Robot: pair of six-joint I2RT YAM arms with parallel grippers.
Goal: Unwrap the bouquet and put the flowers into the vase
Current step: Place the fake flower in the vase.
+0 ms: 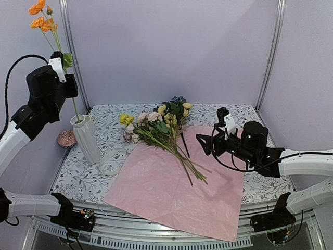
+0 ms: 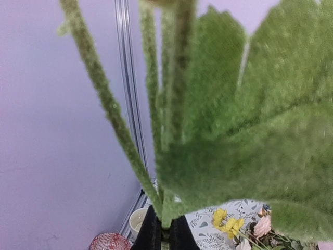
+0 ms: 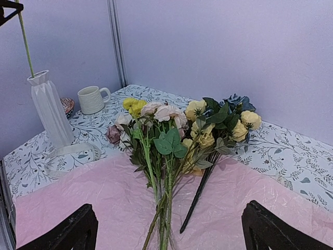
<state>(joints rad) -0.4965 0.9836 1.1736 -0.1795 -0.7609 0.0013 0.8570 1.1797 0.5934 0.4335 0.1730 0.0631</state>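
So the left gripper [image 1: 60,63] is way up high on the left, pressed together on the stem of the orange poppies [image 1: 42,21]. In the left wrist view the fingers [image 2: 150,235] pinch that fuzzy green stem right at the bottom edge, with a big leaf filling most of the shot. The blooms stick up above the gripper, and the stem runs down from it to the mouth of the vase [image 1: 87,138], where the lower end looks like it's just inside. The vase stands at the left side of the table [image 1: 234,112], near the back wall post. The right gripper [image 1: 204,145] hovers well above the right part of the pink paper [image 1: 171,192], jaws spread wide and holding nothing, pointing toward the flowers [image 1: 161,127]. The paper is opened out flat across the middle of the table, its near corner hanging over the front edge. The rest of the flowers lie loose on it, heads toward the back and stems fanning toward the front: yellow, pink, cream, a bit of blue at the back. The cream ribbon [image 3: 70,156] lies in a loop on the table between the vase and the paper's edge. A cream mug [image 3: 92,99] sits behind the vase by the wall.
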